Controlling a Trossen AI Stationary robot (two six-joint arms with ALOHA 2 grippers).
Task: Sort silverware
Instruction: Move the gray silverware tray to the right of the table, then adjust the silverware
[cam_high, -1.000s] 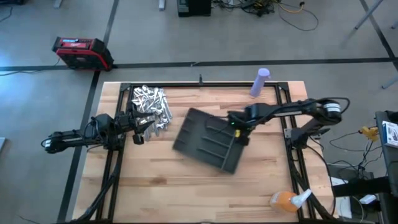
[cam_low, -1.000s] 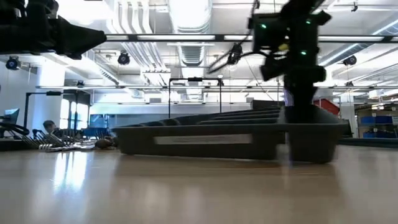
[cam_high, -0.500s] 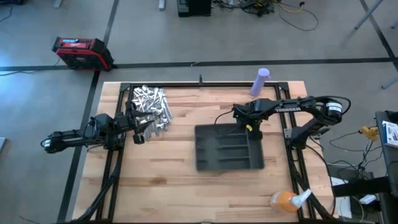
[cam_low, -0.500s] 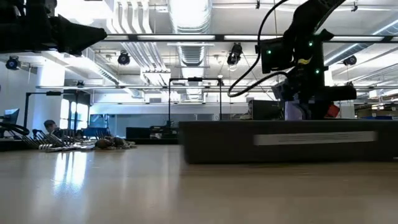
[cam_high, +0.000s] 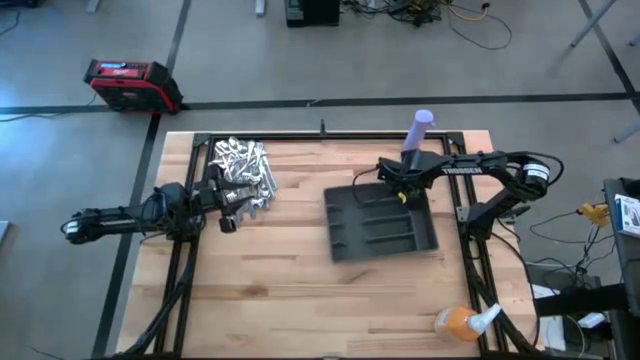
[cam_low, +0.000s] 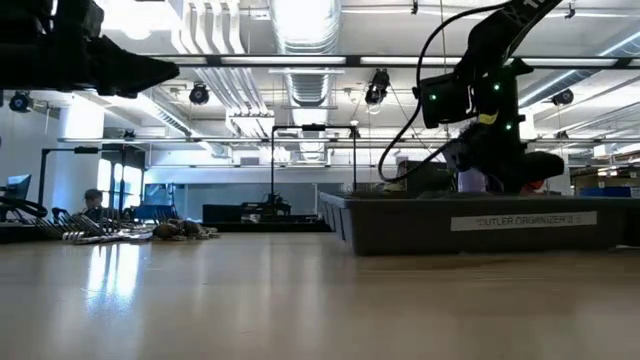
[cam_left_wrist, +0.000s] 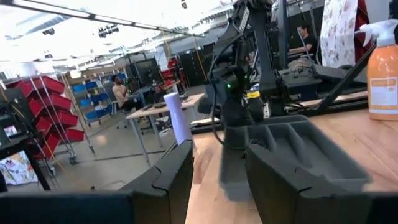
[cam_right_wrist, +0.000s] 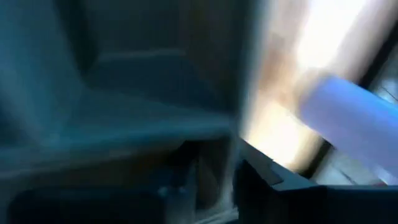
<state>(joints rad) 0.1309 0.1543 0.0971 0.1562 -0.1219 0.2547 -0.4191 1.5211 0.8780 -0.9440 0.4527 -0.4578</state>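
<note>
The silverware (cam_high: 241, 166) lies in a shiny heap at the table's far left, also low on the left in the low view (cam_low: 100, 232). The dark grey compartmented tray (cam_high: 383, 222) lies flat on the wood right of the middle, its compartments bare. My right gripper (cam_high: 400, 191) is at the tray's far rim, shut on it. My left gripper (cam_high: 234, 201) hovers open just near of the silverware heap, its fingers (cam_left_wrist: 174, 180) pointing toward the tray (cam_left_wrist: 292, 149) with nothing between them. My right gripper holds the tray by its far wall (cam_high: 392, 196), close to the far right corner, coming down on it from the far right at a slant. The wall's rim (cam_right_wrist: 214, 155) runs between the two fingers. The tray's bottom rests flat on the table (cam_low: 480, 222).
A purple cylinder (cam_high: 418, 132) stands at the far edge right behind my right gripper. An orange spray bottle (cam_high: 460, 322) lies at the near right corner. Black frame rails (cam_high: 180, 260) run along the table's left and right sides. Bare wood lies between heap and tray.
My right gripper has gone toward the table's right and far edges, dragging the tray along the wood. The tray, slanted across the table's middle a second ago, has turned about and now lies square with the table, farther right.
</note>
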